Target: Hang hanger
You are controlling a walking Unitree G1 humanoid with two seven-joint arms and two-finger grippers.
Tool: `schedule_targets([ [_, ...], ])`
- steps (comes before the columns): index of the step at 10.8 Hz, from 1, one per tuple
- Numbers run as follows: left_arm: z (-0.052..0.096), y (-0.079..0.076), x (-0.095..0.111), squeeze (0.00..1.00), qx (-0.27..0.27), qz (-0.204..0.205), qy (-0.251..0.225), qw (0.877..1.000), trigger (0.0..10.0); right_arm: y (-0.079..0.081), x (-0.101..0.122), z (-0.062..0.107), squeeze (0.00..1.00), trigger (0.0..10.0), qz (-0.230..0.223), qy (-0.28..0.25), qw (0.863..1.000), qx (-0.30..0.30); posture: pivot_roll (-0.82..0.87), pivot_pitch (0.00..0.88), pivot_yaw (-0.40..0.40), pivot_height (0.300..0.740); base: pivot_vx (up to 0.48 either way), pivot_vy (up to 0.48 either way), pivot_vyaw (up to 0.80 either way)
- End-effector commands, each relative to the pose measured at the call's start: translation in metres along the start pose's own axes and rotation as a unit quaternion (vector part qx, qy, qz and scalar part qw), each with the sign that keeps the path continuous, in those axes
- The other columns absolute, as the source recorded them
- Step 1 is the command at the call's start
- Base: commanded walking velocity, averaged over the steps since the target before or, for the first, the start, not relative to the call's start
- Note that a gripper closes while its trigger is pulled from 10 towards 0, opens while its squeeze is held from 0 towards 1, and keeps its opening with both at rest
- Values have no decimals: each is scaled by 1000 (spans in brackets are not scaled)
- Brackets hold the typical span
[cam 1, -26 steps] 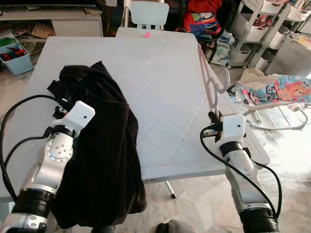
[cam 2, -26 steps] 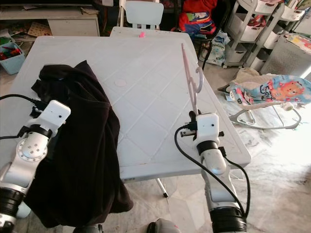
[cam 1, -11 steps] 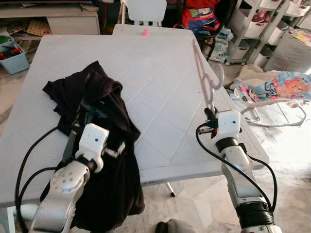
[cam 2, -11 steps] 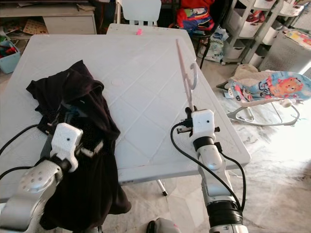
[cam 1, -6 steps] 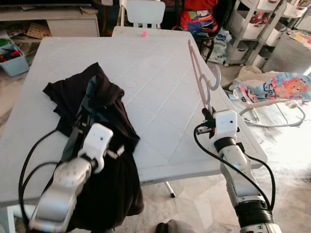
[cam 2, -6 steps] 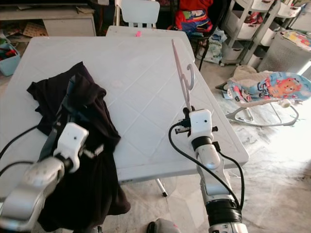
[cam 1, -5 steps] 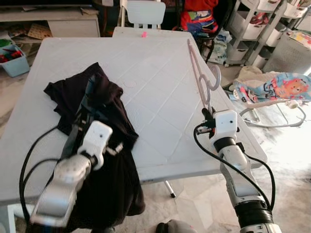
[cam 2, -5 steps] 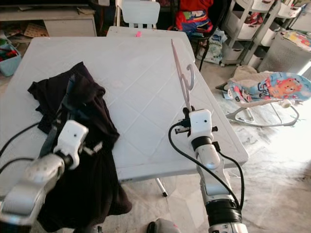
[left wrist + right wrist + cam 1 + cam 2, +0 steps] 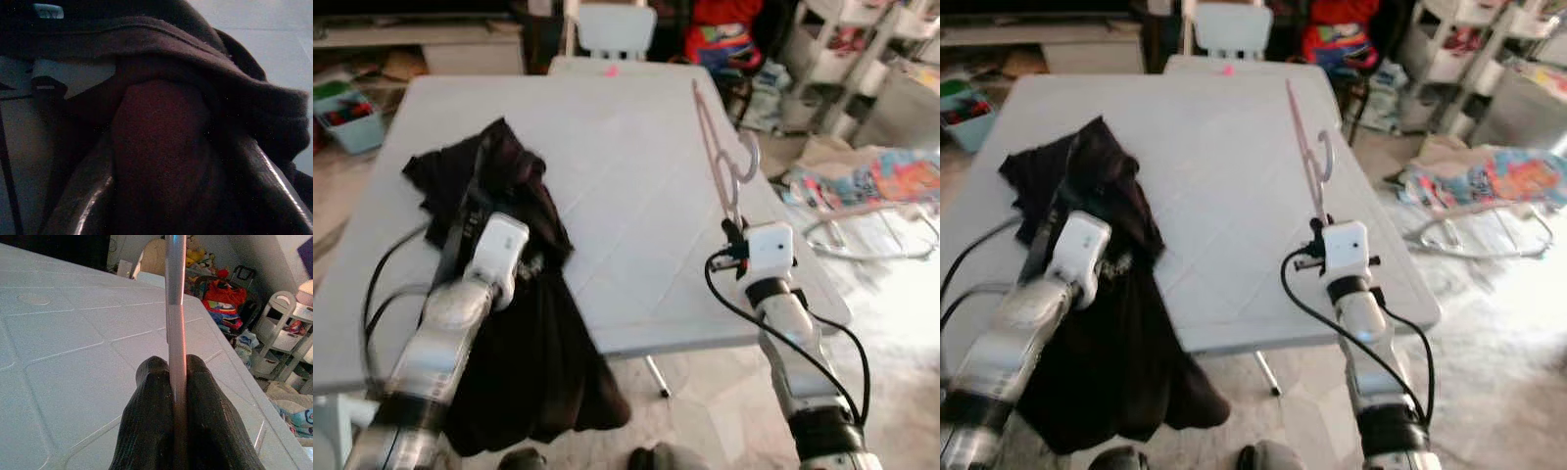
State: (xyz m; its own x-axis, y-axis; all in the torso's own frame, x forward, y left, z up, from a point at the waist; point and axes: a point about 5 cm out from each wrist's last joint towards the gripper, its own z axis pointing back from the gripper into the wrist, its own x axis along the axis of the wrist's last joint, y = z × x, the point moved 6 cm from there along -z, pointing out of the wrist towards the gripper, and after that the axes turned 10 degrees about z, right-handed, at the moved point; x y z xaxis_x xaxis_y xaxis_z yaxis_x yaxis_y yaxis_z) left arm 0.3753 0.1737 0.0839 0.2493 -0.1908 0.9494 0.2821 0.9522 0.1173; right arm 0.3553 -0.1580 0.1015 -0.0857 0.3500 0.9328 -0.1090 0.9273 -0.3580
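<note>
The hanger [image 9: 720,157], thin pale-pink plastic with a curled hook, stands on edge above the right side of the table [image 9: 626,137], its lower end pinched between the two black fingers of the right gripper [image 9: 175,382], which are clamped tight on it. From that gripper it slants up and away toward the far edge of the table. The table is white moulded plastic scored with diamond lines. On its left side lies a black garment [image 9: 509,294], soft and crumpled, spilling over the near edge of the table. The left gripper [image 9: 480,211] is buried in its folds; whether those fingers are apart or together cannot be made out.
</note>
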Motion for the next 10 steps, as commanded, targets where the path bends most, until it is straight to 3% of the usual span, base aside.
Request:
schedule_targets([
  [1, -4, 24, -12, 0, 52, 0, 19, 998, 0, 11, -24, 8, 0, 10000, -12, 48, 999, 16, 6, 75, -86, 740, 0, 0, 0],
  [2, -14, 35, 1, 0, 73, 0, 4, 997, 0, 11, -22, 6, 0, 10000, -12, 46, 999, 15, 1, 71, -86, 740, 0, 0, 0],
  [4, -24, 59, 64, 0, 127, -4, -102, 987, 0, 7, -23, 6, 0, 10000, -11, 45, 999, 9, -3, 66, -83, 740, 0, 0, 0],
  [5, -27, 66, 92, 0, 136, 6, -142, 980, 0, 8, -22, 5, 0, 10000, -11, 44, 999, 9, -4, 62, -86, 740, 0, 0, 0],
  [6, -28, 65, 136, 0, 131, 7, -208, 969, 0, 8, -19, 3, 0, 10000, -10, 40, 999, 9, -7, 57, -88, 740, 0, 0, 0],
  [7, -29, 57, 163, 0, 109, 6, -245, 963, 0, 8, -19, 3, 0, 10000, -9, 38, 999, 9, -7, 57, -88, 740, 0, 0, 0],
  [8, -34, 44, 170, 0, 81, 3, -248, 965, 0, 8, -19, 3, 0, 10000, -8, 38, 999, 8, -8, 55, -85, 740, 0, 0, 0],
  [9, -36, 12, 191, 0, 19, -24, -283, 959, 0, 7, -18, 3, 0, 10000, -8, 37, 999, 4, -14, 57, -81, 740, 0, 0, 0],
  [10, -30, -1, 209, 0, 8, -55, -317, 947, 0, 7, -18, 4, 0, 10000, -8, 37, 999, 3, -18, 62, -79, 740, 0, 0, 0],
])
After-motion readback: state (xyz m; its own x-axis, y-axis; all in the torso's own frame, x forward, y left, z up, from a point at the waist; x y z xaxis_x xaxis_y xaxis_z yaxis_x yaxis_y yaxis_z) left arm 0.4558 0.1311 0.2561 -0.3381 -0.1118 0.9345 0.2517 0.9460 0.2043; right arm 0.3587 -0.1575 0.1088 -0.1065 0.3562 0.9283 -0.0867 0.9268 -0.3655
